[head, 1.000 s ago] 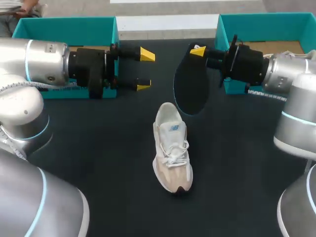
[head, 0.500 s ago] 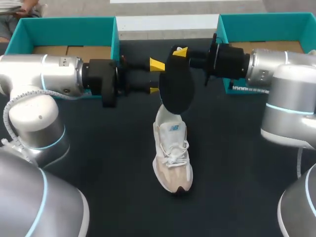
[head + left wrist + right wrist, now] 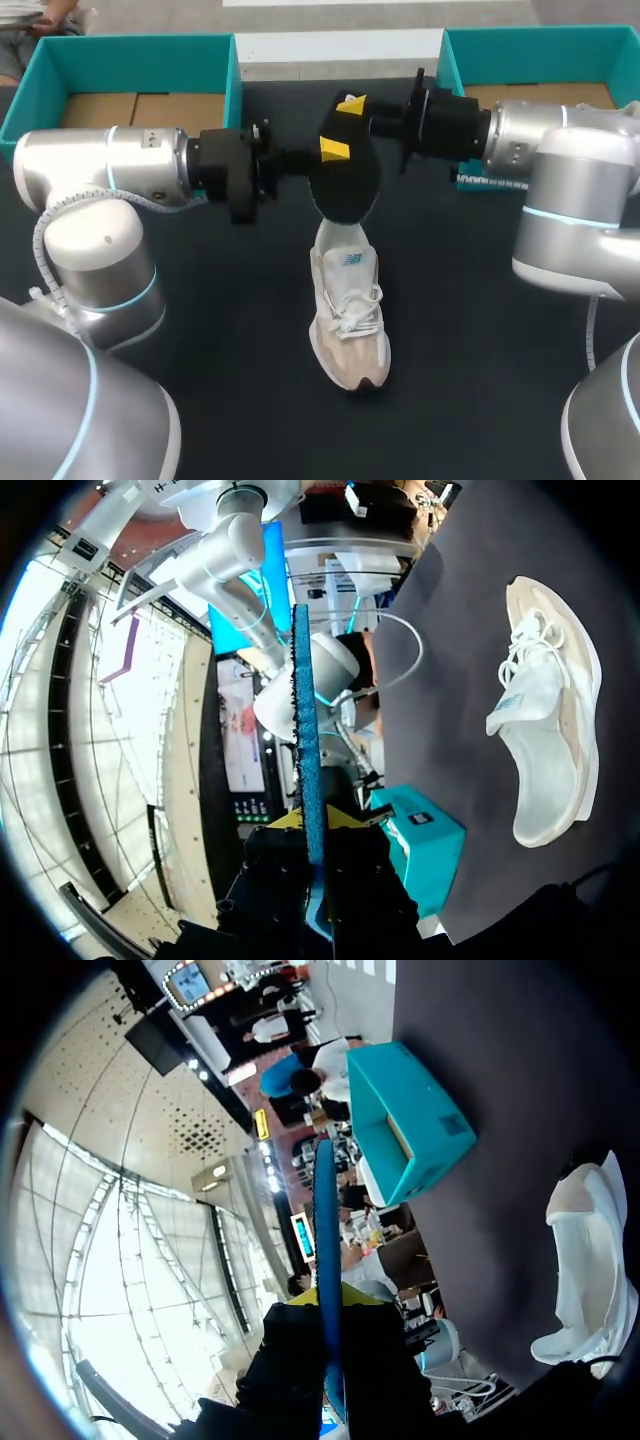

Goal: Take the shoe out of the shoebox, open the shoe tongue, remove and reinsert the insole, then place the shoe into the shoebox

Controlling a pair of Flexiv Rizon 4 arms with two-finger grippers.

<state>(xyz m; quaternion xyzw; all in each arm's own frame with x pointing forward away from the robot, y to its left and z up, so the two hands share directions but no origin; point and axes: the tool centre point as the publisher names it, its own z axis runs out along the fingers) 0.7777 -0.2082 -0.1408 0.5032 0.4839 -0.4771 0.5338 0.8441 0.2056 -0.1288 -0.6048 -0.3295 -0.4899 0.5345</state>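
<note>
A dark insole is held level above the heel of the white and beige sneaker, which lies on the black table with its toe toward the front. My right gripper is shut on the insole's far end. My left gripper is shut on its middle from the other side. In the left wrist view the insole runs edge-on out of that gripper, with the sneaker off to one side. The right wrist view shows the insole edge-on in its gripper, the sneaker beside it.
Two teal shoebox halves stand at the back of the table, one at the left and one at the right, both with cardboard floors. Each wrist view catches one teal box. Black table surface surrounds the sneaker.
My right arm carried the insole leftward to above the sneaker's heel. My left gripper moved right to meet it and closed from wide open onto the insole.
</note>
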